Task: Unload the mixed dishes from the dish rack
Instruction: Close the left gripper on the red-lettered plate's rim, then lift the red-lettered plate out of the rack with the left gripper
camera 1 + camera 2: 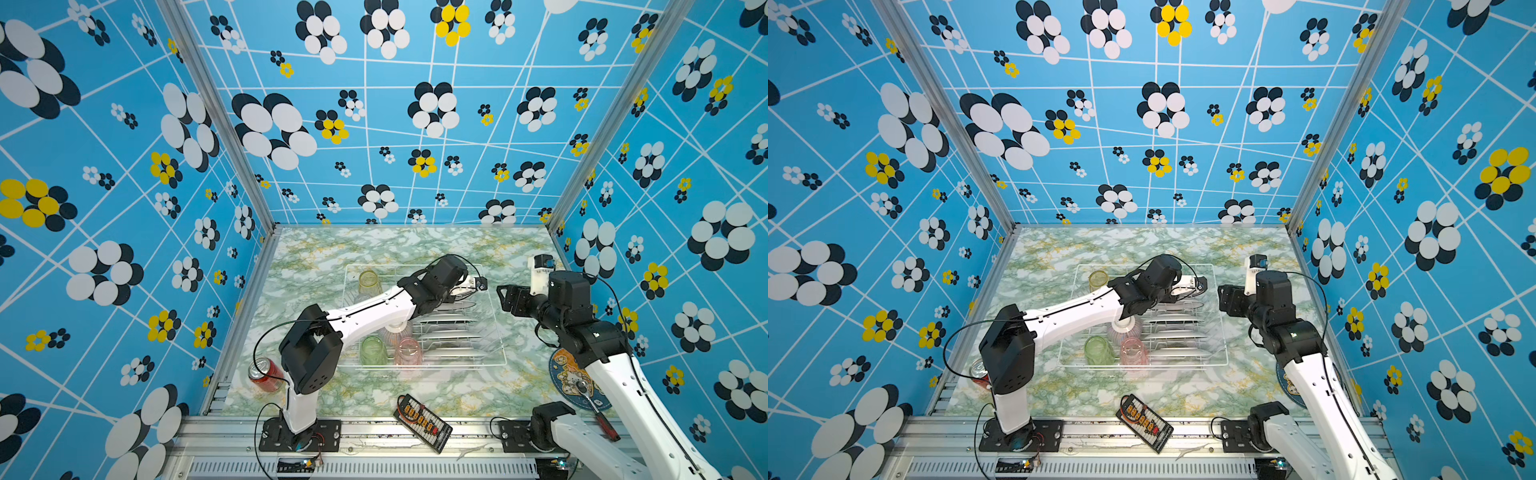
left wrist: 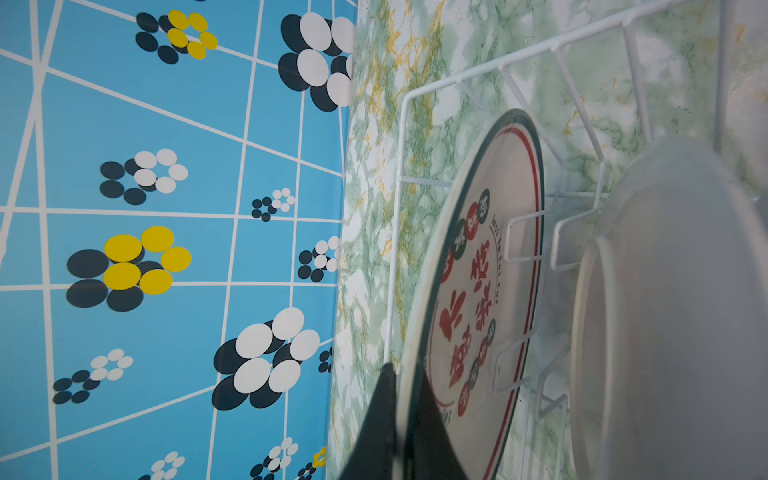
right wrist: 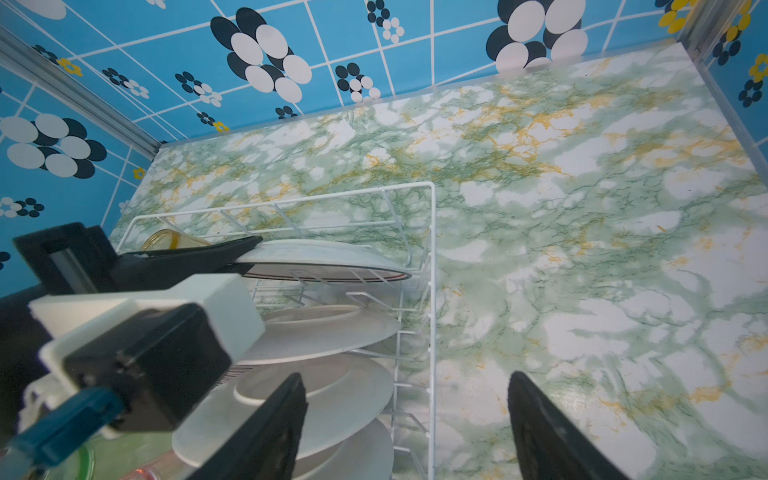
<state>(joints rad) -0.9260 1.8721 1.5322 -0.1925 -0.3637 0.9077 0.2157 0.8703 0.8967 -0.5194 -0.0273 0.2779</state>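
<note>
Gripping the far plate (image 2: 486, 270) by its rim: my left gripper (image 2: 402, 374) is clamped on it. It stands on edge, the farthest of the row in the rack (image 3: 433, 291). The plate is white with a teal-and-red rim and red lettering. My right gripper (image 3: 407, 376) hovers at the rack's right edge, jaws apart. The table (image 3: 582, 249) is bare on the far side.

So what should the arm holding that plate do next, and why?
Probably lift straight up. The left gripper is shut on the rim of the rearmost plate, which stands between the dish rack's prongs, so a sideways pull would likely snag.
</note>
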